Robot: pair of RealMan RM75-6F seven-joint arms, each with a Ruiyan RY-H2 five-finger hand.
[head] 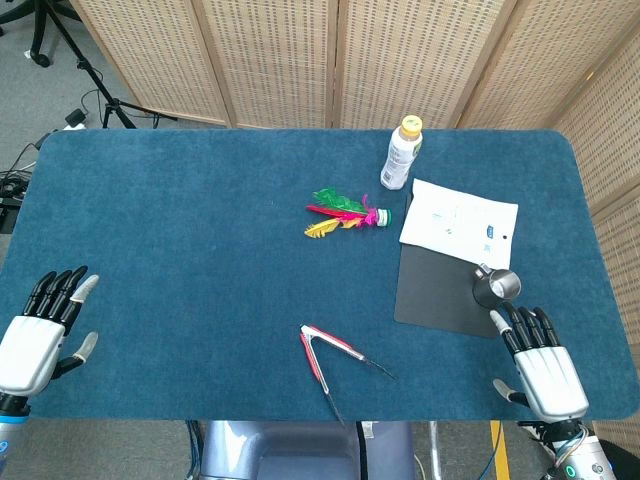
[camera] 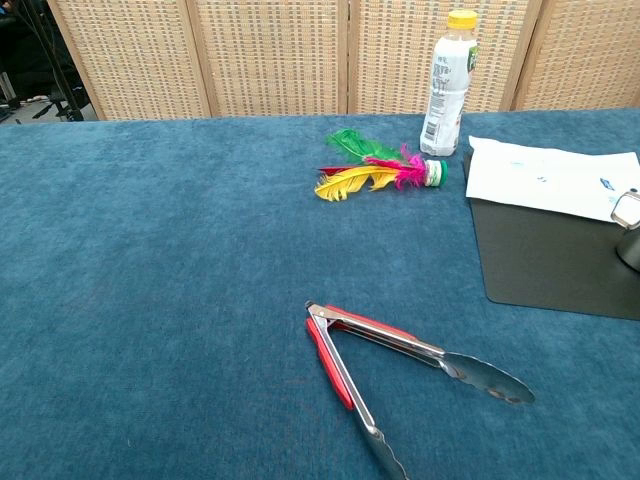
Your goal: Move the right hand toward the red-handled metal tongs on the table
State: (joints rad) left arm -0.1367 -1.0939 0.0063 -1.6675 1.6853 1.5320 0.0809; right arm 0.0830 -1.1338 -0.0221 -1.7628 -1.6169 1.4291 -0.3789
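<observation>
Both hands hold nothing, fingers apart: the right hand point(head: 540, 362) rests at the tabletop's point(head: 200, 250) near right corner, the left hand point(head: 40, 335) at the near left edge. The tongs point(head: 335, 357) lie open near the front edge at centre, well apart from the right hand, hinge end pointing away from the robot.

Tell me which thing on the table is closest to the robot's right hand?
The small round metal cup on the black mat; it sits just beyond the right hand, nearer than the red-handled metal tongs.
</observation>
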